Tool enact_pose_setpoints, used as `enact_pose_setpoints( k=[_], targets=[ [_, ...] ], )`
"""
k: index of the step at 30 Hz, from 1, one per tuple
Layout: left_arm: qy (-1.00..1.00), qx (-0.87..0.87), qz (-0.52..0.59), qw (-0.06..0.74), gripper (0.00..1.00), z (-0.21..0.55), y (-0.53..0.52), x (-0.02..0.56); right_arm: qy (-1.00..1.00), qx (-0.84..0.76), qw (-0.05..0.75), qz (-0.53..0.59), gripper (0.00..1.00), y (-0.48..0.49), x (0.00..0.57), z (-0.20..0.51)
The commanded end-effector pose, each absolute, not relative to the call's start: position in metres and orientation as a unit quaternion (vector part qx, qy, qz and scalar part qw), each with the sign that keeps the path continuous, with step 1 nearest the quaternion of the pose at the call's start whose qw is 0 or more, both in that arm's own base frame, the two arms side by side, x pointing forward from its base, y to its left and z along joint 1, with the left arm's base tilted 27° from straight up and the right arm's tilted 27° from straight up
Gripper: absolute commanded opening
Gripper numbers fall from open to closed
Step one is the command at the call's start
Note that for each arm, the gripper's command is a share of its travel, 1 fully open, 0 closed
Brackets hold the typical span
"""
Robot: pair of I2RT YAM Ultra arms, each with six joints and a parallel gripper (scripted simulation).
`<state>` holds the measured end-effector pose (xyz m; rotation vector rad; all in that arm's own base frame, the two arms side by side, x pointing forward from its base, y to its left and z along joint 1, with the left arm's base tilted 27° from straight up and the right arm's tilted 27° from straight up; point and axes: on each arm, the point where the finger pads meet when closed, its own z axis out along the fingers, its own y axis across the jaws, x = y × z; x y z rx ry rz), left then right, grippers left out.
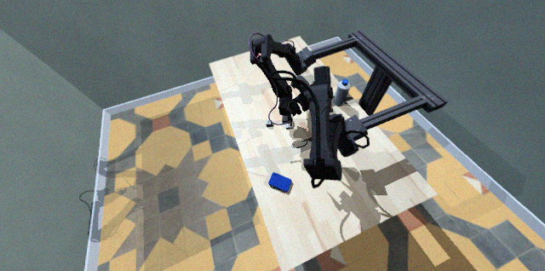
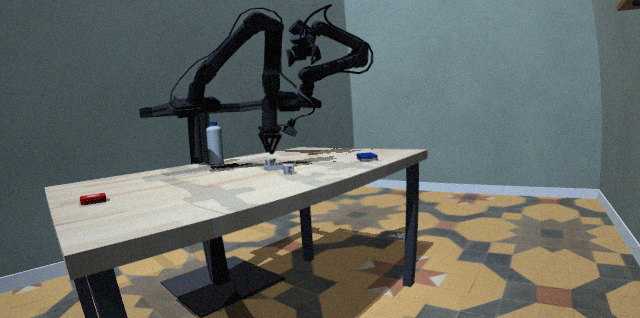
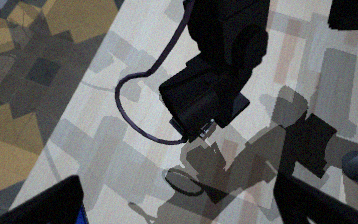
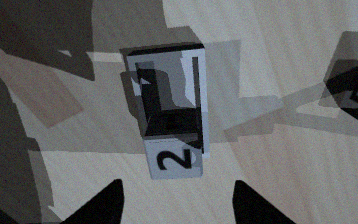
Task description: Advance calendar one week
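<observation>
The grey tray [image 4: 204, 100] [image 2: 274, 168] lies on the table. One white cube [image 4: 174, 159] [image 2: 270, 161] stands at one end of it, with a sideways 2 on the face towards the right wrist camera; the other place in the tray is empty. A second white cube [image 1: 269, 123] [image 2: 289, 169] lies loose on the table beside the tray. My right gripper [image 2: 270, 151] [image 4: 178, 189] is open and empty, just above the tray. My left gripper [image 2: 303, 60] [image 3: 178, 182] is open and empty, high over the table. The faces on the tray's front are hidden.
A bottle with a blue cap [image 1: 341, 92] [image 2: 214, 145] stands near the arms' mount. A blue block-like thing [image 1: 280, 182] [image 2: 367, 156] lies towards the left arm's side. A red cylinder [image 2: 93, 199] lies at the far end. The right arm reaches into the left gripper's view from the top.
</observation>
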<state>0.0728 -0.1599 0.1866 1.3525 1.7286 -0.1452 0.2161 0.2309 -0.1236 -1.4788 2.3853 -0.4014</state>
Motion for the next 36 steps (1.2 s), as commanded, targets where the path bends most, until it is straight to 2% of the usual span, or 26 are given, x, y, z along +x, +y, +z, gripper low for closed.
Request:
enact_pose_setpoints(
  k=[1, 11, 16, 19, 22, 24, 27, 36],
  targets=[
    [0.699, 0.546, -0.050, 0.459, 1.00, 0.188, -0.159, 0.075, 0.788, -0.568, 0.178, -0.157, 0.56, 0.234, 0.218, -0.131],
    [0.699, 0.546, -0.050, 0.459, 1.00, 0.188, -0.159, 0.075, 0.792, -0.566, 0.169, -0.154, 0.55, 0.232, 0.221, -0.143],
    [0.699, 0.546, -0.050, 0.459, 1.00, 0.188, -0.159, 0.075, 0.793, -0.565, 0.170, -0.152, 0.45, 0.232, 0.229, -0.158],
    [0.699, 0.546, -0.050, 0.459, 1.00, 0.188, -0.159, 0.075, 0.792, -0.567, 0.169, -0.151, 0.42, 0.233, 0.229, -0.161],
    [0.699, 0.546, -0.050, 0.459, 1.00, 0.188, -0.159, 0.075, 0.792, -0.566, 0.169, -0.153, 0.34, 0.231, 0.230, -0.162],
    [0.699, 0.546, -0.050, 0.459, 1.00, 0.188, -0.159, 0.075, 0.792, -0.566, 0.169, -0.153, 0.34, 0.231, 0.230, -0.162],
    [0.699, 0.546, -0.050, 0.459, 1.00, 0.188, -0.159, 0.075, 0.791, -0.568, 0.169, -0.153, 0.27, 0.231, 0.228, -0.162],
    [0.699, 0.546, -0.050, 0.459, 1.00, 0.188, -0.159, 0.075, 0.791, -0.564, 0.179, -0.154, 0.27, 0.237, 0.209, -0.112]
  ],
)
